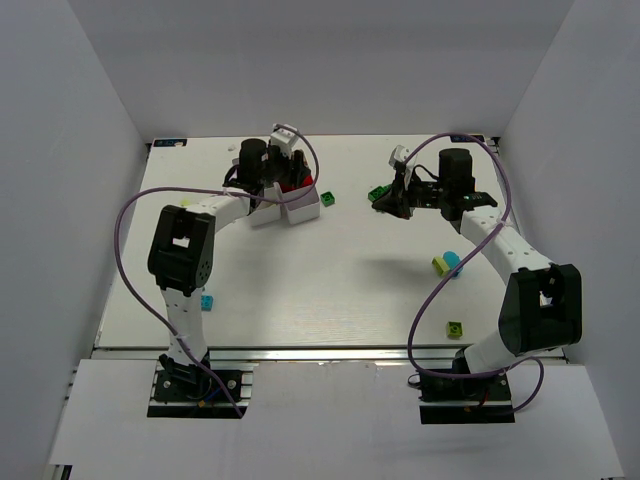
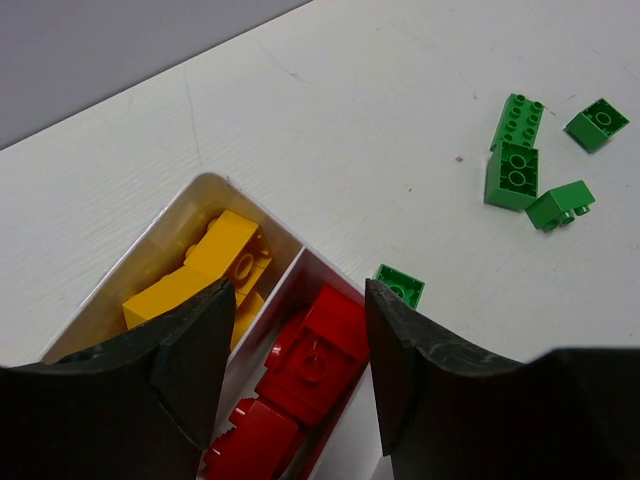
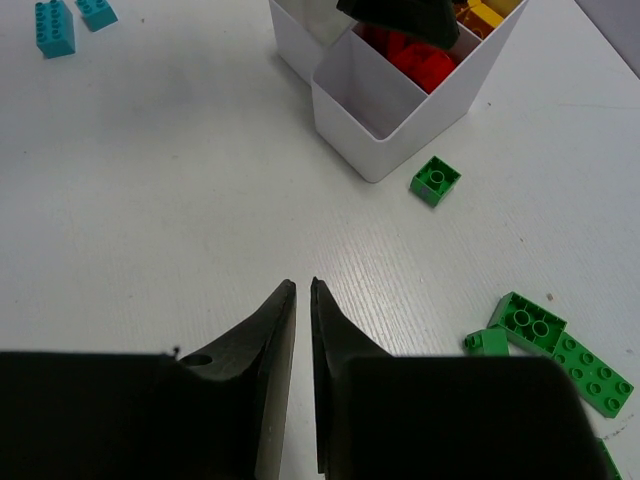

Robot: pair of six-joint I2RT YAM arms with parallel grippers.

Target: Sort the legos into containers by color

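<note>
Overhead wide; both wrists close, sharing tray (image 3: pixel 370 130).

White tray (image 2: pixel 205 182), red bricks (image 2: pixel 318 350) and yellow bricks (image 2: pixel 225 250) inside, green bricks (image 2: pixel 513 175) loose.

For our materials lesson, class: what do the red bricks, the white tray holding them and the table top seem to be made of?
The red bricks: hard moulded plastic, glossy, going by the highlights and crisp studs. The white tray: likely plastic too, smooth, with thin even walls. The table top: perhaps white-coated wood or laminate; fine grain lines show, matte.
</note>
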